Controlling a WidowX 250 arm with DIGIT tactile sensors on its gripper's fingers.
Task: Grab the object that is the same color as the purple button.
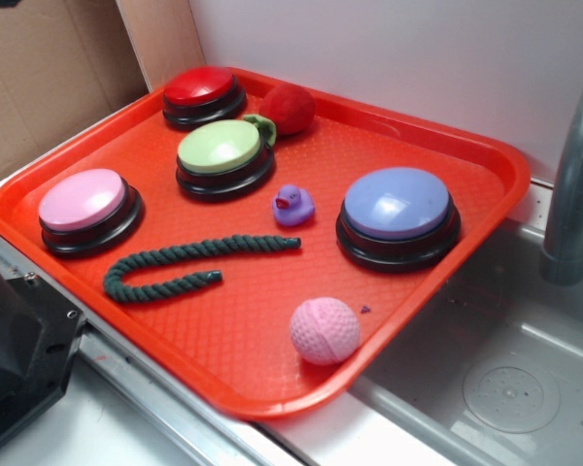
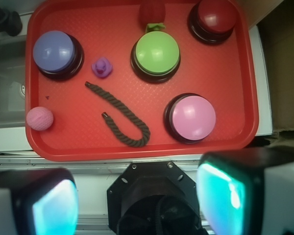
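Exterior view: red tray (image 1: 447, 131) sitting at the edge of a sink (image 1: 525, 388), with the grey faucet (image 1: 573, 184) rising just past the tray's far corner. Taking the purple button (image 1: 398, 202) as landmark: the purple duck (image 1: 292, 205) is sitting upright just beside it, apart from it, on the side toward the green button (image 1: 222, 148). Pink ball (image 1: 325, 330) is lying nearer the camera than the purple button, close to the tray rim. Dark rope (image 1: 189, 264) is curving on the duck's side of the purple button, beyond the duck. Pink button (image 1: 84, 200) and red button (image 1: 201, 87) are sitting well apart from the purple button, past the green one; a red plush thing (image 1: 290, 107) is resting against the tray's back edge. No hand showing here.

Wrist view: looking straight down on the whole tray. Hand (image 2: 137, 196) is hanging high above, off the tray's near rim, its two fingers (image 2: 54, 200) standing wide apart with nothing between them. Duck (image 2: 102, 67) is lying just beside the purple button (image 2: 54, 50), untouched.

Progress, as judged: nothing done yet. Reaching over to the duck, descending, closing on it and lifting are all remaining
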